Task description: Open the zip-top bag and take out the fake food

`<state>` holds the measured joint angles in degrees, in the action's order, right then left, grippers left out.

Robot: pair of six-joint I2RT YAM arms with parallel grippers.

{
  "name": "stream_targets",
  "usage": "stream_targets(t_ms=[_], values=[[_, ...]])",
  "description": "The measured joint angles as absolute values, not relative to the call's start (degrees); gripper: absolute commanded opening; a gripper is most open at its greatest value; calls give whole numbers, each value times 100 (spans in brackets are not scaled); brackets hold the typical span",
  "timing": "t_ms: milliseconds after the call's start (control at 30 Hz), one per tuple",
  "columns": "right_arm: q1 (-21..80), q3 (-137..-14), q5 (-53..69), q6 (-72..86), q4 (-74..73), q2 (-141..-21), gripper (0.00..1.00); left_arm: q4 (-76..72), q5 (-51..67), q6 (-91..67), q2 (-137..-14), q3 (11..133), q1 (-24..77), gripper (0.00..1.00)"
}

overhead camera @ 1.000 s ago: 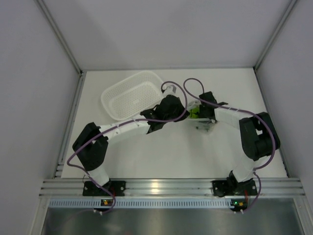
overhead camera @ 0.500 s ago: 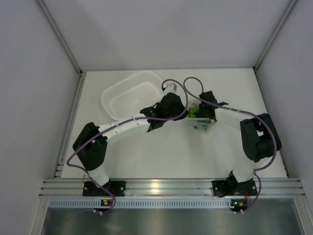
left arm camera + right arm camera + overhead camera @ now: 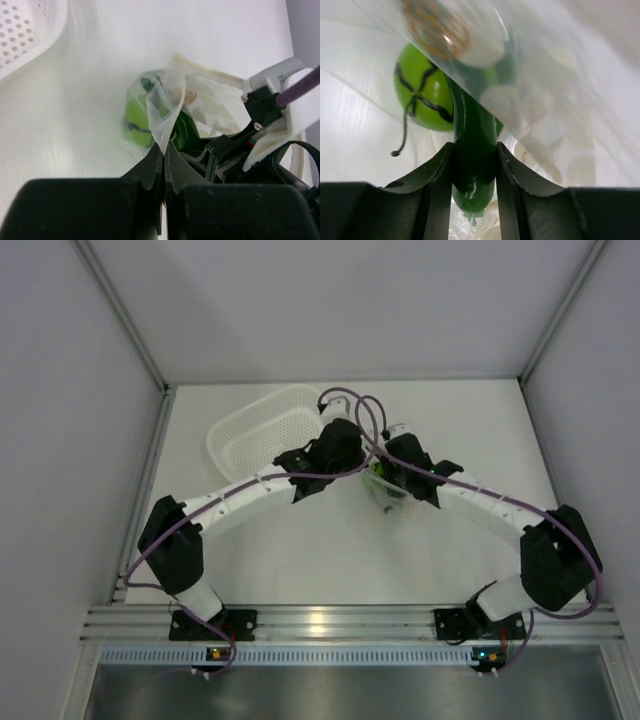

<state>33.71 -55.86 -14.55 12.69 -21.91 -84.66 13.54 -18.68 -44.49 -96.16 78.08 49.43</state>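
Crinkly clear film, likely light and slippery: from above you see the zip-top bag (image 3: 388, 496) right of the perforated basket (image 3: 255, 440), between both arms. Left wrist: the left gripper (image 3: 164, 150) is pressed together on a thin flap; grip near the mouth. Right wrist: the right gripper (image 3: 474, 167) pinches a smooth, probably rigid pod (image 3: 470, 130) beside the lime ball (image 3: 422, 92).

Basket (image 3: 255, 440) flanks the left claw (image 3: 164, 149) — bare table (image 3: 330, 560) nearer.

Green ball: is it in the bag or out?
In: the clear bag wraps over the green ball in the left wrist view.
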Motion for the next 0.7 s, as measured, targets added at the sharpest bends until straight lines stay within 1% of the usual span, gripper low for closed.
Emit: stream_targets(t_ms=[200,367,533,567,700], values=[[3778,-5566,-1323,1205,-2163,-7588,10,1605,-2132,-3983,-9177,7815,4932,0],[3824,-5384,-1208,1144,-1949,-6803,8,1813,-2220,-3760,-9030,7815,4925,0],[3824,-5177,-1026,1083,-1706,-6602,6,1861,-2261,-3706,-8858,7699,4880,0],[3824,-5133,-978,1055,-1662,-6578,4,1876,-2263,-3706,-8820,7666,4869,0],[3824,-5098,-578,851,-1588,-6547,2,1931,-2261,-3712,-8630,7531,4823,0]])
